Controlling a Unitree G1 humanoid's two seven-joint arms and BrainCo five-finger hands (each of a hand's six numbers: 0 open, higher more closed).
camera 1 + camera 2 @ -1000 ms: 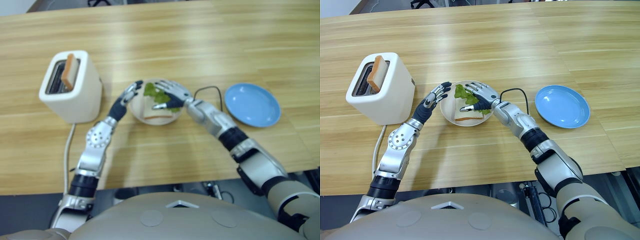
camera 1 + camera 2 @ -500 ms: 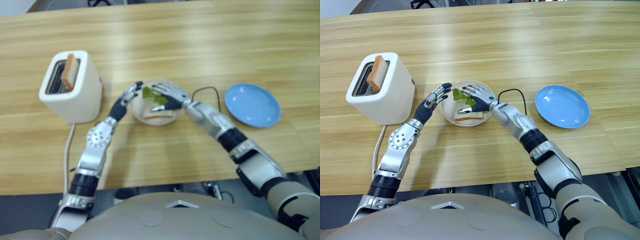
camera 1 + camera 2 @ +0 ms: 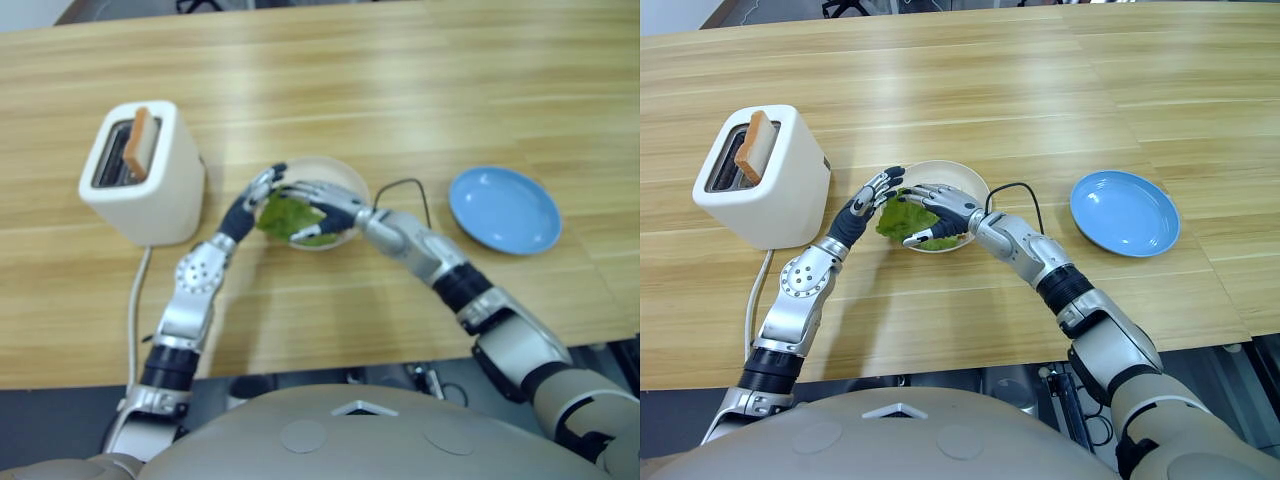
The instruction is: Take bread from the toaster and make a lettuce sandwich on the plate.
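Right eye view: right hand (image 3: 943,207) fingers spread over lettuce (image 3: 900,219) at white plate (image 3: 967,178) left rim, mid-tabletop. Left hand (image 3: 871,196) beside rim, fingers loosely spread, holding nothing. Bread slice (image 3: 756,146) stands in toaster (image 3: 782,195) near left edge; top slice judged outstanding.

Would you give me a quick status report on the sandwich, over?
Right robot hand open over lettuce on the plate. Left robot hand open at its rim. One bread slice in the toaster. Nothing blocking.
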